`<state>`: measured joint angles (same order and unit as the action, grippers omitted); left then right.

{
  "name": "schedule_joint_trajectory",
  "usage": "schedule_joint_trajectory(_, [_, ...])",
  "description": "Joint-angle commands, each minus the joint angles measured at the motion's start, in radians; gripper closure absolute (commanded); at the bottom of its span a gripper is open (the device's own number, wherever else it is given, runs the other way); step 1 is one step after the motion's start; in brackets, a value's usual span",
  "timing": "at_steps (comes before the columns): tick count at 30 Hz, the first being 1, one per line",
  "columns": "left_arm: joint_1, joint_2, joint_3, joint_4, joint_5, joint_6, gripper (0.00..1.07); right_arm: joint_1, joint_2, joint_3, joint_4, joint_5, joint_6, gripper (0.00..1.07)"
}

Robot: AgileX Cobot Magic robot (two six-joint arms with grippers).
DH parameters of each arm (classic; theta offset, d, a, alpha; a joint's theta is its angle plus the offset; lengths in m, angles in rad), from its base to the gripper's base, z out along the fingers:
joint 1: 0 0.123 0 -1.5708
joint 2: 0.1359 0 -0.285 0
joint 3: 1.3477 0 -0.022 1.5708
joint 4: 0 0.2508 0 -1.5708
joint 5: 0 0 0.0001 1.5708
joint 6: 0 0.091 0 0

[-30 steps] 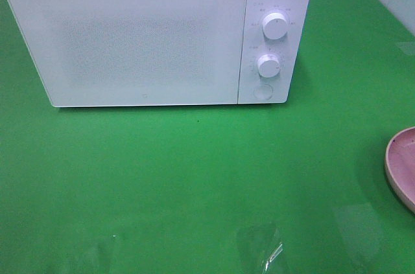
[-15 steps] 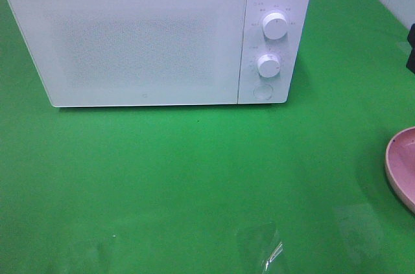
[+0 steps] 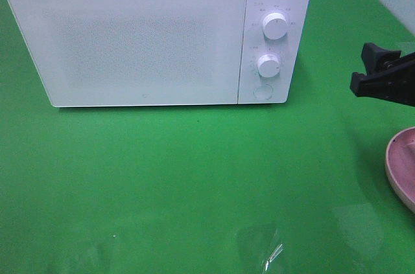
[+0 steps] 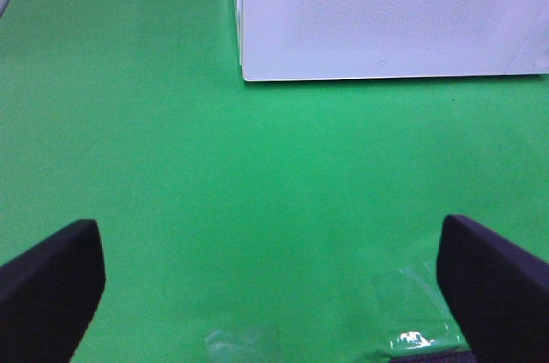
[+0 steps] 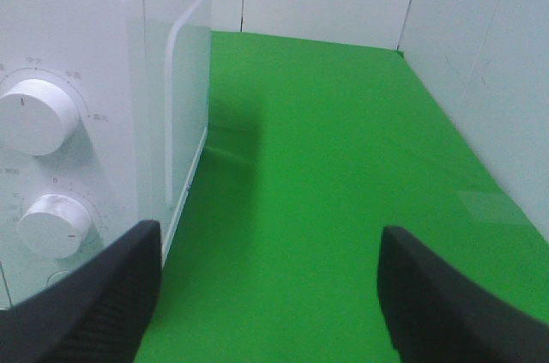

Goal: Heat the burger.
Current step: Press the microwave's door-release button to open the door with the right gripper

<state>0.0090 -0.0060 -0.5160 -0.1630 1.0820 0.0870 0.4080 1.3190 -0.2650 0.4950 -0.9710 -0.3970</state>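
Green covering spreads over the whole bench, and a white microwave stands at its far side with its frosted door shut. On the panel to the right of the door sit an upper knob and a lower knob, with a round button beneath them.

The right tool enters from the right edge of the high view. It is level with the lower knob and clear of the microwave's side. Its two black fingers are spread apart with nothing between them and touch nothing. Its own wrist view shows the same open gap, with only green bench and the microwave's side wall beyond. A pink plate lies at the bench's right edge, nearer the camera than this tool, and only part of its rim shows.

The left tool shows only in its wrist view. It is wide open, holds nothing, and faces the microwave's front lower corner across bare green. A patch of clear film lies flat on the near bench.

The burger appears in none of the views, so its place cannot be told.
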Motion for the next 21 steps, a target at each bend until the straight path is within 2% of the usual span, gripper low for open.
schedule_joint_trajectory(1, [-0.005,-0.021,0.001,-0.004,-0.011,-0.002,0.09,0.056,0.023,0.003,0.081,-0.077,-0.028,0.39])
schedule_joint_trajectory(2, [-0.005,-0.021,0.001,-0.004,-0.011,-0.002,0.09,0.099,0.042,0.003,0.131,-0.106,-0.028,0.39])
schedule_joint_trajectory(4, [-0.005,-0.021,0.001,-0.004,-0.011,-0.002,0.09,0.117,0.051,0.003,0.151,-0.121,-0.028,0.39])
schedule_joint_trajectory(7, [-0.005,-0.021,0.001,-0.004,-0.011,-0.002,0.09,0.202,0.088,0.001,0.246,-0.155,-0.028,0.39])
schedule_joint_trajectory(10, [-0.005,-0.021,0.001,-0.004,-0.011,-0.002,0.09,0.234,0.101,0.001,0.289,-0.176,-0.028,0.39])
schedule_joint_trajectory(12, [-0.005,-0.021,0.001,-0.004,-0.011,-0.002,0.09,0.317,0.137,0.001,0.371,-0.234,-0.028,0.39])
schedule_joint_trajectory(21, [-0.005,-0.021,0.001,-0.004,-0.011,-0.002,0.09,0.425,0.185,-0.011,0.440,-0.258,-0.028,0.39])
